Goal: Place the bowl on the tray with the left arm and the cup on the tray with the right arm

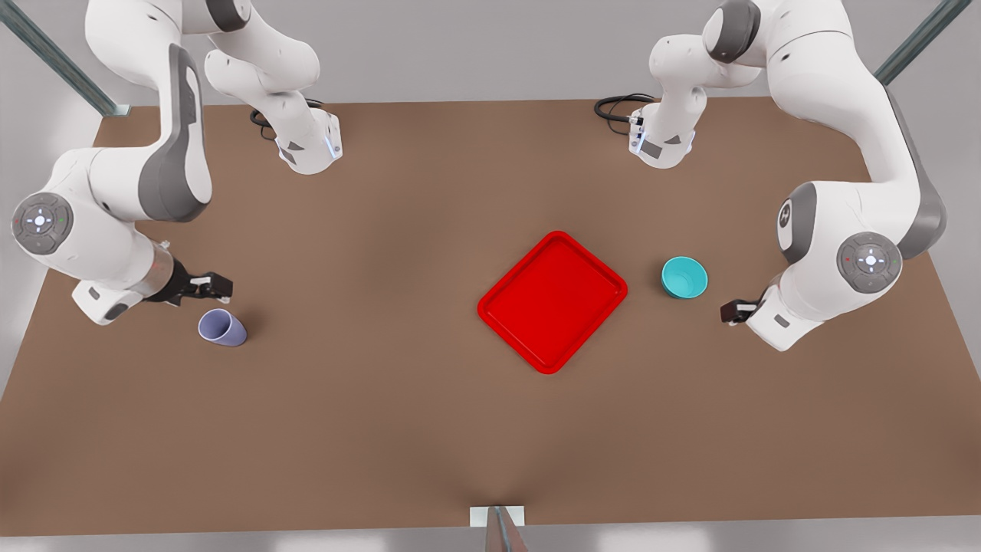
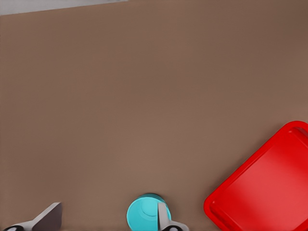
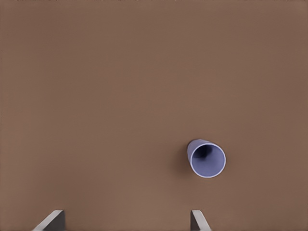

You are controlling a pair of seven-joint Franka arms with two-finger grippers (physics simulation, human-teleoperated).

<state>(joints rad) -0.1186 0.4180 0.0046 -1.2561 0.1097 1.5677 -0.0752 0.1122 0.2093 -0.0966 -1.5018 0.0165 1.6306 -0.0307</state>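
Note:
The red tray (image 1: 552, 300) lies flat a little toward the front view's right of the table's centre, turned diagonally. Beside it, farther to the front view's right, the teal bowl (image 1: 684, 277) stands upright on the table. My left gripper (image 1: 732, 310) hovers just beyond the bowl and is open. In the left wrist view the bowl (image 2: 143, 214) sits next to one finger, off the midline of the gripper (image 2: 108, 219), with the tray (image 2: 264, 192) to the side. The lavender cup (image 1: 222, 328) stands at the front view's left. My right gripper (image 1: 214, 285), open, hangs just behind it. The right wrist view shows the cup (image 3: 207, 159) ahead of that gripper (image 3: 126, 219).
Both arm bases (image 1: 310, 146) (image 1: 661, 142) stand at the back of the brown table (image 1: 383, 383), each with a black cable (image 1: 617, 107). A small white bracket (image 1: 497, 517) sits at the front edge. Bare table stretches between the cup and the tray.

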